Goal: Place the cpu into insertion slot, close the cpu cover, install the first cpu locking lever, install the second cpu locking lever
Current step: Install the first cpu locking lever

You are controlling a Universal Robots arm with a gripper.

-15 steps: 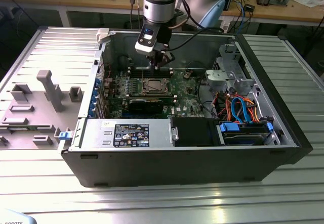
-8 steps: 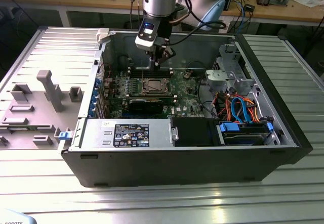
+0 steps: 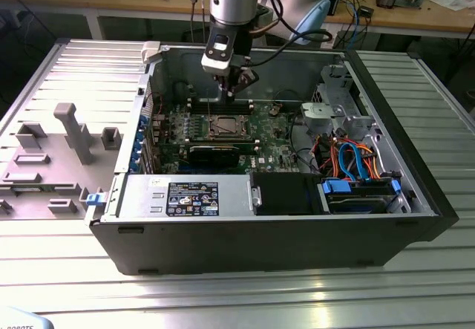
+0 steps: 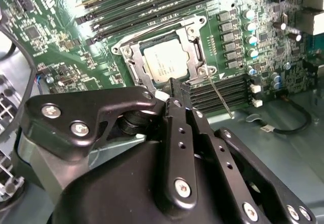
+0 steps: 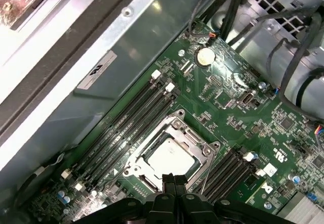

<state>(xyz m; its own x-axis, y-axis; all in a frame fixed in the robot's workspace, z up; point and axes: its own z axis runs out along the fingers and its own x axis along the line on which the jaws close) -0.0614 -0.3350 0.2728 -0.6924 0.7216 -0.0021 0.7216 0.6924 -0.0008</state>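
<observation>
The cpu (image 4: 164, 62) (image 5: 169, 158) lies flat in the insertion slot (image 4: 123, 50) on the green motherboard, its silver face up. The cpu cover (image 4: 195, 42) (image 5: 196, 141) lies down over it as a shiny frame around the chip's edges. A thin metal locking lever (image 4: 220, 97) sticks out slantwise from one corner of the socket, raised off the board. My gripper (image 3: 231, 91) (image 4: 178, 88) (image 5: 170, 179) hangs just above the socket's edge, its two black fingers pressed together with nothing between them. In the exterior view the cpu (image 3: 225, 126) is right below the fingertips.
Long black memory slots (image 5: 131, 125) flank the socket on two sides. A black expansion card (image 3: 215, 153) stands in front of it in the exterior view. The case wall (image 5: 126, 52) rises close by. Drive cage (image 3: 338, 106) and orange-blue cables (image 3: 356, 162) fill the exterior view's right.
</observation>
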